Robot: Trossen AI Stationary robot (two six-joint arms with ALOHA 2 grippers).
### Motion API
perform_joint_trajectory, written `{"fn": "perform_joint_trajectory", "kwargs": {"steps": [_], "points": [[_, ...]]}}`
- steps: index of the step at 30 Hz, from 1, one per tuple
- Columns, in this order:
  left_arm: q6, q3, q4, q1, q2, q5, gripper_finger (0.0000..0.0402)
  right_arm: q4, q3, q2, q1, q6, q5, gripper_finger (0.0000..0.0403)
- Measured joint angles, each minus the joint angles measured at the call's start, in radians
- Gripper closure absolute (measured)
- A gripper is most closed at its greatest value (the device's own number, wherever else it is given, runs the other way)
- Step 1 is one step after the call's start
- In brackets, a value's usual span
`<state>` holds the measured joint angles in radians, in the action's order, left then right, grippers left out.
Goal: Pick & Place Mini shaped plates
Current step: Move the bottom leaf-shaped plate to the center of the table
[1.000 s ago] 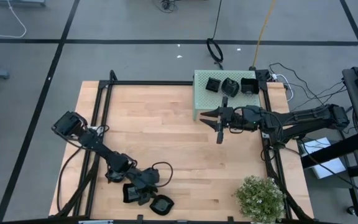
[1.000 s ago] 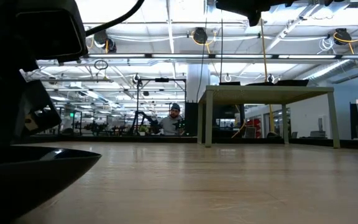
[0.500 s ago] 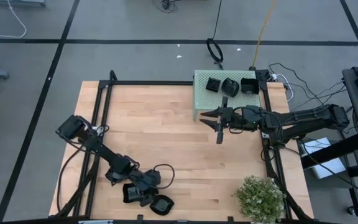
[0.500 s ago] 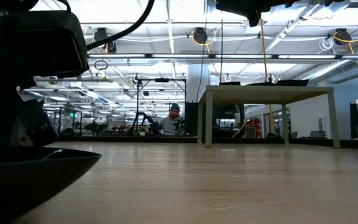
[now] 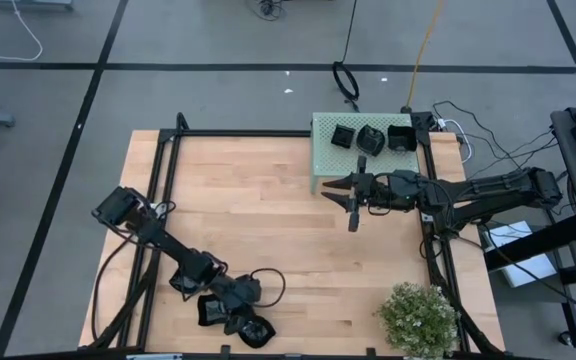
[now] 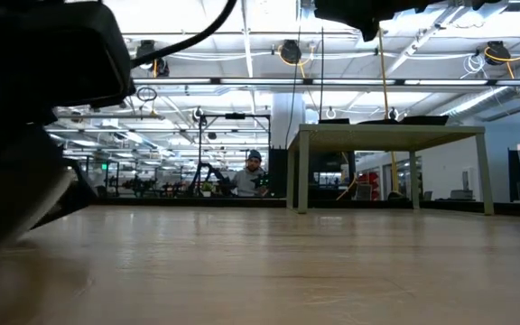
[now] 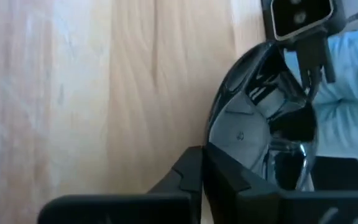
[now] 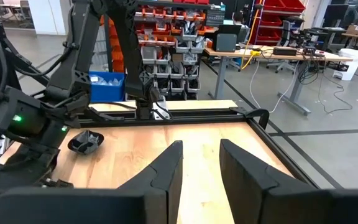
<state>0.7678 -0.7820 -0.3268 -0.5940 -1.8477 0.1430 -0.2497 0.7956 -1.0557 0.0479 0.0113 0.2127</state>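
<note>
Near the table's near edge, left of middle, a glossy black mini shaped plate (image 5: 261,333) (image 7: 247,124) lies under my left gripper (image 5: 247,322) (image 7: 202,169), which is shut on it. A second mini plate (image 5: 208,311) rests on the wood just left of it, beside the arm. Three more plates (image 5: 370,139) sit on top of the pale green stand (image 5: 320,168) at the far right. My right gripper (image 5: 353,208) (image 8: 201,163) hangs open in front of that stand, with nothing between its fingers. My left gripper pinches the plate's rim (image 7: 212,145) between its two fingers, on the side nearest the arm. The fingers slant down at it from the table's left. The rest of the plate reaches out beyond the fingertips. Whether it is clear of the wood, I cannot tell.
A small green plant (image 5: 418,316) stands at the near right corner. A black frame (image 5: 268,133) runs along the table's far edge and sides. Bare wood lies across the table's middle. A person sits far off in the room (image 6: 254,173).
My left gripper has shut on the rounded plate's rim. In the low view, the plate's dark shape close to the camera has gone from a level bowl to a slanted blur.
</note>
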Motion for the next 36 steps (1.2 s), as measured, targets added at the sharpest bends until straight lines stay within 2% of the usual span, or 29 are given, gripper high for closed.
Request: {"fn": "perform_joint_trajectory", "kwargs": {"steps": [6, 13, 16, 19, 24, 26, 29, 34, 36], "points": [[-0.029, 0.0, -0.028, 0.084, 0.026, 0.008, 0.0393, -0.004, 0.0, 0.0, 0.0, 0.0, 0.0, 0.031], [-0.242, -0.043, -0.021, 0.297, 0.043, -0.04, 0.0392, -0.105, 0.0, 0.0, 0.0, -0.033, 0.002, 0.031], [-0.308, -0.139, 0.011, 0.396, -0.012, -0.033, 0.0397, -0.164, 0.0, 0.0, 0.0, -0.033, 0.003, 0.031], [-0.399, -0.292, 0.092, 0.467, -0.107, -0.009, 0.0394, -0.2, 0.0, 0.0, 0.0, -0.027, 0.003, 0.031], [-0.521, -0.584, 0.39, 0.531, -0.253, -0.009, 0.0397, -0.21, 0.0, 0.0, 0.0, -0.021, 0.028, 0.0309], [-0.557, -0.673, 0.454, 0.553, -0.303, -0.01, 0.0393, -0.202, 0.001, 0.0, -0.001, -0.019, 0.029, 0.0309], [-0.581, -0.747, 0.494, 0.581, -0.337, -0.022, 0.0391, -0.191, 0.001, 0.001, 0.0, -0.018, 0.028, 0.0309], [-0.583, -0.765, 0.463, 0.619, -0.343, -0.182, 0.0394, -0.171, 0.001, 0.001, 0.0, 0.007, 0.027, 0.0309], [-0.582, -0.765, 0.467, 0.632, -0.343, -0.208, 0.0383, -0.168, 0.001, 0.001, 0.0, 0.03, 0.027, 0.0309]]}}
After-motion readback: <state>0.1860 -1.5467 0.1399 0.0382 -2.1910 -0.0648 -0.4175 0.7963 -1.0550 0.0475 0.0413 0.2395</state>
